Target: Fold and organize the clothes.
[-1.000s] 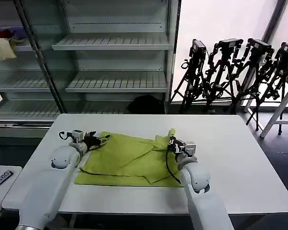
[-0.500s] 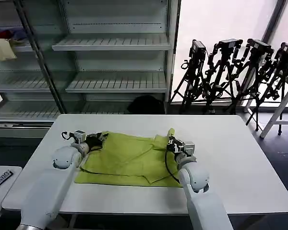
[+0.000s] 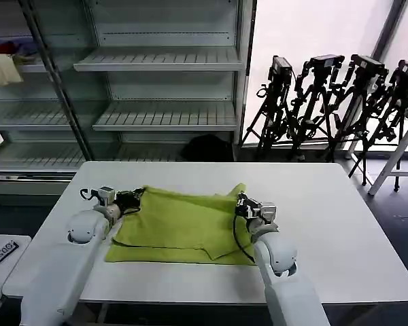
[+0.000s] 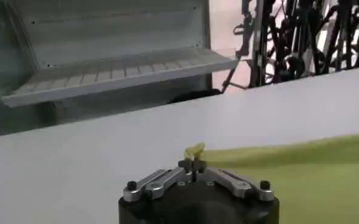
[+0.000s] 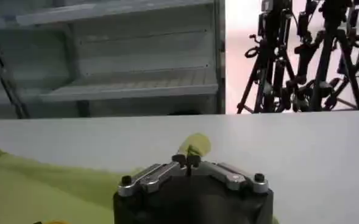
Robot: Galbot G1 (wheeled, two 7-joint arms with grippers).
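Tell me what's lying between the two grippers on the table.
In the head view, the yellow-green T-shirt spans from left gripper to right gripper, each pinching a far corner.

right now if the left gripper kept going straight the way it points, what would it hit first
The table top: the left gripper, shut on the T-shirt corner, points down at a slant and would meet bare table a short way ahead.
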